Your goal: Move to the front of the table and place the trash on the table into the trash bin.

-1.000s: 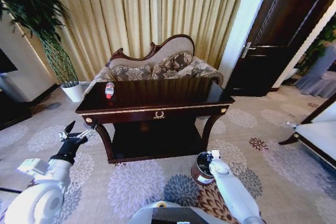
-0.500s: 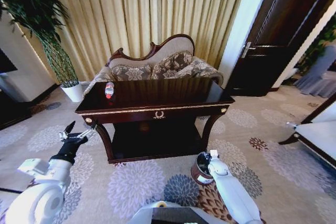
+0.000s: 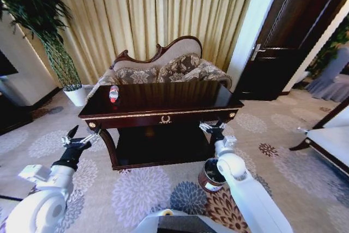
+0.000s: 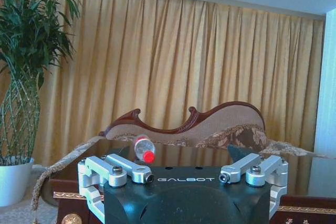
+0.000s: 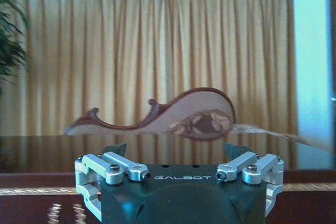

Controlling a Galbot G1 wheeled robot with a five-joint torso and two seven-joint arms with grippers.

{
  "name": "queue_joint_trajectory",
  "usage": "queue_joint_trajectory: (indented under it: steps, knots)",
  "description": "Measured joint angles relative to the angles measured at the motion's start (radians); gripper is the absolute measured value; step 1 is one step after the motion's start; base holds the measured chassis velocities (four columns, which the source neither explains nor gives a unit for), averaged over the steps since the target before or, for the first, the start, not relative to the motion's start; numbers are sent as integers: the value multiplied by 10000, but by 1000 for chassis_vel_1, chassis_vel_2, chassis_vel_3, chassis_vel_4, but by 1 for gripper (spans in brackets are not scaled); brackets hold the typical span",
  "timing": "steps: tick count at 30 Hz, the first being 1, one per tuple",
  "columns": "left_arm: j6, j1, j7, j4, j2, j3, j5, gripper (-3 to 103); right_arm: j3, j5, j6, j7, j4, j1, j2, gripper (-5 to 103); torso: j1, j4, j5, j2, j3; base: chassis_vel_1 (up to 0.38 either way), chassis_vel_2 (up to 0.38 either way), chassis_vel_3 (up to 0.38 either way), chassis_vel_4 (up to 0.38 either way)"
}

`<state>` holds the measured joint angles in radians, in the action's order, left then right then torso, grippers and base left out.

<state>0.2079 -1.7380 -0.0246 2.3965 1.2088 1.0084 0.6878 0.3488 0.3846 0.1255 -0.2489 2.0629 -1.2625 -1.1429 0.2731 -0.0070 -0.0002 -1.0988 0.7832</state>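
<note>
The dark glossy table with gold trim stands straight ahead. Of the trash, a small clear bottle with a red label lies near the table's back left corner; in the left wrist view the bottle lies beyond my open left gripper. That left gripper hovers low, off the table's left front corner. My right gripper is open, raised in front of the table's right leg, facing the table top. The brown trash bin stands on the carpet just left of my right forearm, below that gripper.
A carved-back sofa sits behind the table against gold curtains. A tall plant in a white pot stands at the back left. A dark door is at the back right, and a chair's edge at the right.
My right arm has lifted from beside the trash bin up to the height of the table's front right edge. The left arm, the bottle and the bin have stayed put.
</note>
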Motion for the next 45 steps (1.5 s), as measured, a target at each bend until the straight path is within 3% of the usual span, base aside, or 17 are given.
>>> queue_joint_trajectory:
  steps: [17, 25, 45]
  knots:
    - [266, 67, 285, -160, -198, 412, 136, 100, 18, -149, 234, 299, 668, -435, 210, 100, -2, 0, 2, -1, -1, -16, 18, 19, -17]
    - [593, 127, 497, -164, -402, 685, 388, 100, 21, -163, 281, 273, 644, -311, 216, 100, 4, 0, 1, 2, 3, -139, 153, 160, -148]
    - [765, 51, 515, -75, -355, 734, 362, 100, 22, -151, 391, 282, 768, -276, 176, 100, -1, 0, 2, 0, 0, -130, 127, 135, -130]
